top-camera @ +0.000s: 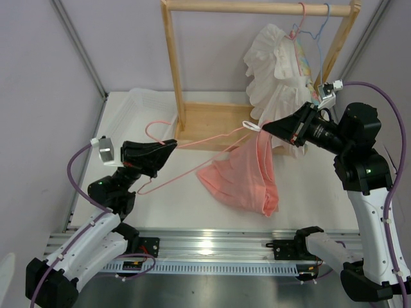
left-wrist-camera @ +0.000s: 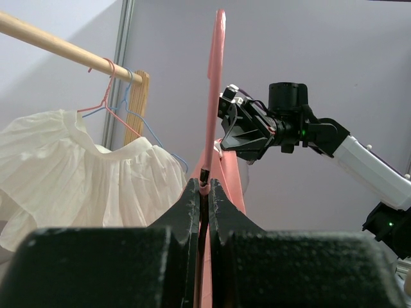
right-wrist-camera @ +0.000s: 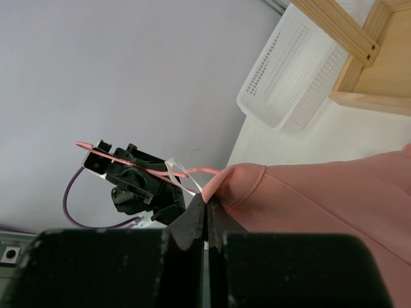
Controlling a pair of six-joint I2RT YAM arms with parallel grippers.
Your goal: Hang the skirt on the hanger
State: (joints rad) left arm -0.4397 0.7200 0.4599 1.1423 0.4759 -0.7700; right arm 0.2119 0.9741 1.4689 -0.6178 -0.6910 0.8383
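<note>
— While your left claw (top-camera: 173,145) sits pinched tight on the thin pink wire clothes hanger (top-camera: 205,139), where's that wire running?
— Straight out from its fingertips, across to your right claw (top-camera: 264,126)!
— And that one?
— Clamped shut on the waistband of the salmon-pink pleated cloth skirt (top-camera: 241,183). The skirt hangs below that claw, drooping to the white table (top-camera: 180,212), and the hanger's far end meets the waistband just beside the tips.

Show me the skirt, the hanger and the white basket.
skirt (top-camera: 241,183), top external view, middle of the hanging cloth.
hanger (left-wrist-camera: 216,64), left wrist view, upright stretch of wire.
white basket (right-wrist-camera: 282,77), right wrist view, perforated side wall.
</note>
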